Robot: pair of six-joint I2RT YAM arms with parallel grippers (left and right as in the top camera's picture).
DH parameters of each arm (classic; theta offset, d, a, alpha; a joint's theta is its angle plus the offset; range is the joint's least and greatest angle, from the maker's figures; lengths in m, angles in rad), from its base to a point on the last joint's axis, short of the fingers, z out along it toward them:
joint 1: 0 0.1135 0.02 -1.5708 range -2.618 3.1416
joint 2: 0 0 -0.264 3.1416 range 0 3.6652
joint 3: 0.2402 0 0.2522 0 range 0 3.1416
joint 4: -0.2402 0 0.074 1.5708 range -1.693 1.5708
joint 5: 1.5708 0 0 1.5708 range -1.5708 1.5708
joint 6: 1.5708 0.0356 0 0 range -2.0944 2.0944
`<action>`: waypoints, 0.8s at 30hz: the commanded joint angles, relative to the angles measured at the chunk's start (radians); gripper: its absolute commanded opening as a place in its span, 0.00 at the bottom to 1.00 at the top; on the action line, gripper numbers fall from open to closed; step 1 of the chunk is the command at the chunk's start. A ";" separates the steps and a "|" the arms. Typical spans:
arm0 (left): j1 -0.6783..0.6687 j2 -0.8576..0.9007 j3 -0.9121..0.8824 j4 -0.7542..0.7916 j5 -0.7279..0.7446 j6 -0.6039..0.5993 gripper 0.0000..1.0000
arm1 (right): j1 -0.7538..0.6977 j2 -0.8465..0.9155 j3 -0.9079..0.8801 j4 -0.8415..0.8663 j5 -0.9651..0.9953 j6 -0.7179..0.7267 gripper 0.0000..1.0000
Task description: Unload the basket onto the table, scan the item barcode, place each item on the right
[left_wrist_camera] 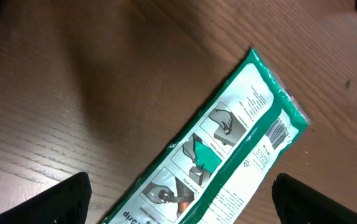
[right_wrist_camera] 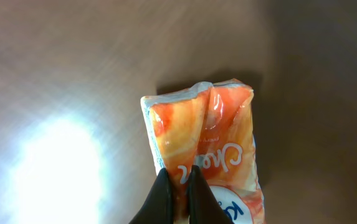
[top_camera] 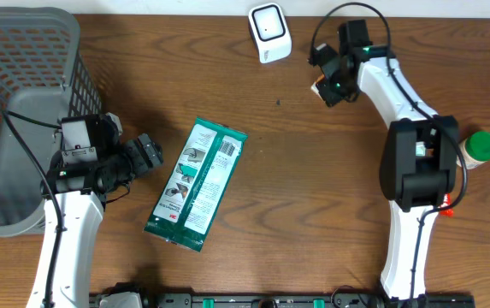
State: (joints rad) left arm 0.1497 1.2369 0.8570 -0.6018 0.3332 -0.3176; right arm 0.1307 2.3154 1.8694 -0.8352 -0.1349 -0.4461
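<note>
In the right wrist view an orange-and-white snack packet (right_wrist_camera: 222, 130) is moving over the wooden table, and my right gripper (right_wrist_camera: 179, 169) is shut on a fold along its left side. From overhead that gripper (top_camera: 327, 85) sits at the table's far side, just right of the white barcode scanner (top_camera: 268, 32); only a corner of the packet (top_camera: 319, 84) shows beneath it. A green-and-white flat package (top_camera: 197, 184) lies mid-table with its barcode facing up. My left gripper (top_camera: 149, 154) hovers open to its left, and its fingers (left_wrist_camera: 66, 199) reach toward the package (left_wrist_camera: 228, 143) without touching it.
A grey mesh basket (top_camera: 22, 51) fills the left rear corner. A white bottle with a green cap (top_camera: 481, 147) lies at the right edge, beside the right arm's elbow.
</note>
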 commanded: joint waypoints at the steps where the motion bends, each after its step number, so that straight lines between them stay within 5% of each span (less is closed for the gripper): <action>1: 0.009 0.004 0.006 -0.003 -0.013 -0.013 0.93 | -0.005 -0.049 -0.019 -0.107 -0.238 0.052 0.01; 5: 0.009 0.004 0.006 -0.003 -0.013 -0.013 0.93 | -0.005 -0.053 -0.019 -0.255 -0.399 0.094 0.01; 13: 0.009 0.004 0.006 -0.003 -0.013 -0.013 0.93 | -0.007 -0.108 -0.019 -0.295 -0.656 0.202 0.01; 24: 0.009 0.004 0.006 -0.003 -0.013 -0.013 0.93 | 0.027 -0.245 0.190 -0.335 -0.510 0.495 0.01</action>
State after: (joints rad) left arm 0.1497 1.2369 0.8570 -0.6022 0.3336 -0.3180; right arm 0.1398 2.1105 1.9556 -1.1831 -0.6582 -0.0704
